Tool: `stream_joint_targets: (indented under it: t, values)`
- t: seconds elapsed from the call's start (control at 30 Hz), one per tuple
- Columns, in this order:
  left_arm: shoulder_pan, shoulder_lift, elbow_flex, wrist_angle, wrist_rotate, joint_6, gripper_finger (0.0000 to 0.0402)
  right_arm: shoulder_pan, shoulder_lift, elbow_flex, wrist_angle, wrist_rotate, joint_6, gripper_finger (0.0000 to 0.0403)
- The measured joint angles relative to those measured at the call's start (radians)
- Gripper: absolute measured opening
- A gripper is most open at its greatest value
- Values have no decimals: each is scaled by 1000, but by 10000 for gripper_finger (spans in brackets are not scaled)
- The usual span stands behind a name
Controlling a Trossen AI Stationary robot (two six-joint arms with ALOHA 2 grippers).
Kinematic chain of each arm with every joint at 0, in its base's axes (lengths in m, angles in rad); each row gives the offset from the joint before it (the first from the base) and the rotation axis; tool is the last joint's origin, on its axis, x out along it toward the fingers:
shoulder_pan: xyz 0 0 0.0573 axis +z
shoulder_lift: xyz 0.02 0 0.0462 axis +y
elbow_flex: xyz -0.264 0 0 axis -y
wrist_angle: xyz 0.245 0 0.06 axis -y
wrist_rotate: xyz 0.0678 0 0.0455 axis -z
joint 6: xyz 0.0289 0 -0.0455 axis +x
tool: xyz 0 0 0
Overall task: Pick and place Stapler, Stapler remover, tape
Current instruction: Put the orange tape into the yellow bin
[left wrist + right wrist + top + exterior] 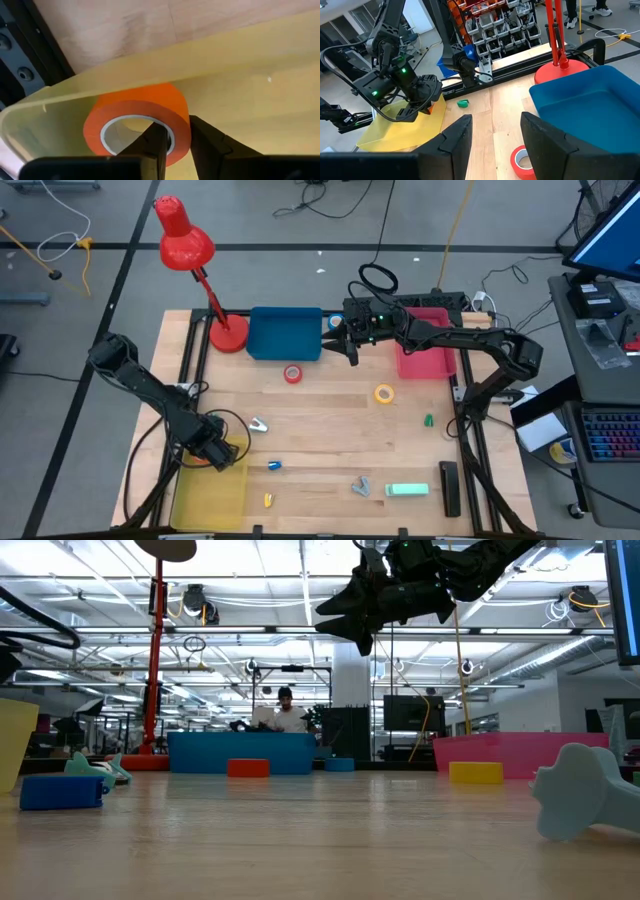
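Observation:
The orange tape roll (135, 120) is in my left gripper (177, 130), at the far left corner of the yellow bin (212, 500). In the high view that gripper (212, 450) hangs over the bin's far edge. The red tape roll (292, 374) and the yellow tape roll (385, 392) lie flat on the table. My right gripper (345, 345) is open and holds nothing. It hovers high beside the blue bin (285, 335), above and beyond the red roll (522, 160). A mint-green block (407, 490) and a grey-blue tool (360, 485) lie near the table's near edge. My left gripper pinches the wall of the orange roll (182, 127). One finger (152, 142) is inside the ring's hole and the other finger (210, 145) is outside. The roll sits flat-face toward the wrist camera, at the yellow bin's corner wall; whether it rests on the bin, I cannot tell.
A red desk lamp (228, 335) stands at the far left beside the blue bin. A pink bin (425, 360) sits at the far right. Small pieces lie about: a blue one (275, 465), a green one (428, 420), a silvery one (258, 423). A black bar (449, 485) lies near the right edge.

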Motion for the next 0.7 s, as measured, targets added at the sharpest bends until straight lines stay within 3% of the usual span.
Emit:
stream_joint_targets:
  t: [0.7]
  values:
    - [0, 0, 0, 12, -34, 14, 83, 0, 0, 0, 0, 0, 1, 160]
